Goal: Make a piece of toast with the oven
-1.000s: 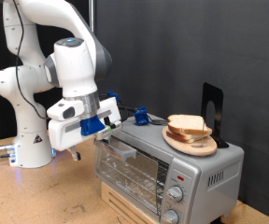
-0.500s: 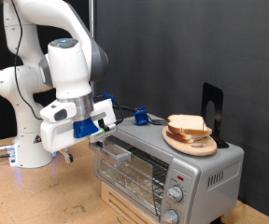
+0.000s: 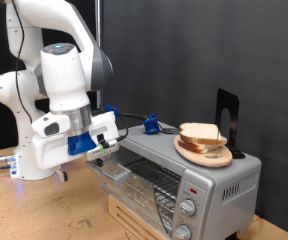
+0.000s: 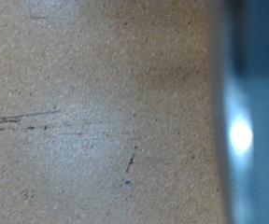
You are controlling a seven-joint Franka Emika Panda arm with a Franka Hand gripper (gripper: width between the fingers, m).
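In the exterior view we find the gripper (image 3: pixel 108 146) at the upper front edge of the toaster oven (image 3: pixel 179 178), on that view's left side of the appliance, right at the free top edge of the glass door (image 3: pixel 139 185). The door appears tipped partly outward, so we judge the step in hand to be opening the oven, with the bread untouched. The jaws are open. The wrist view gives us only the speckled desk (image 4: pixel 78 112) and a blurred bluish bar, perhaps the door's edge or handle.

The slices of bread (image 3: pixel 202 136) sit stacked on the round wooden plate (image 3: pixel 206 155) on top of the oven, well apart from the gripper; we cannot single out the piece of toast among them. Any further pull on the door calls for following its hinge arc downward.
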